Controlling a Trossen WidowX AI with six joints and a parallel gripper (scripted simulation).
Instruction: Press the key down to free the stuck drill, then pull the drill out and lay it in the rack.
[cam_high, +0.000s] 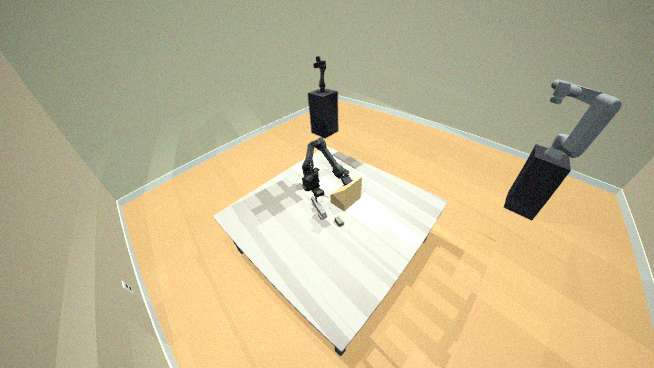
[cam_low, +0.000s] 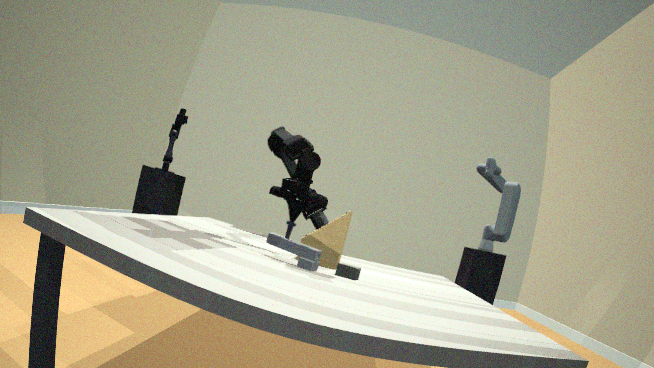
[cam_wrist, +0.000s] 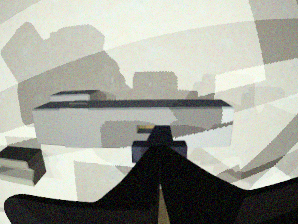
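My gripper (cam_high: 316, 196) (cam_low: 290, 231) (cam_wrist: 157, 153) is shut with nothing visible between its black fingers, pointing down over a long grey bar (cam_high: 318, 206) (cam_low: 285, 243) (cam_wrist: 65, 127). A small dark blue part (cam_wrist: 175, 150) shows at the fingertips in the wrist view; whether they touch it is unclear. A yellow spot (cam_wrist: 144, 128) shows in the bar's top just beside the tips. A lower grey block (cam_low: 307, 264) sits at one end of the bar. A small dark block (cam_high: 339, 221) (cam_low: 348, 271) (cam_wrist: 22, 159) lies apart from that end. I cannot tell for certain which parts are key, drill and rack.
A tan slanted board (cam_high: 346, 195) (cam_low: 330, 242) stands beside the bar, near the arm's base. All stand on the white table (cam_high: 330, 290) (cam_low: 400, 320). Behind the table stand a black pedestal (cam_high: 323, 115) (cam_low: 159, 192) and another pedestal (cam_high: 537, 185) (cam_low: 481, 274), each with an arm.
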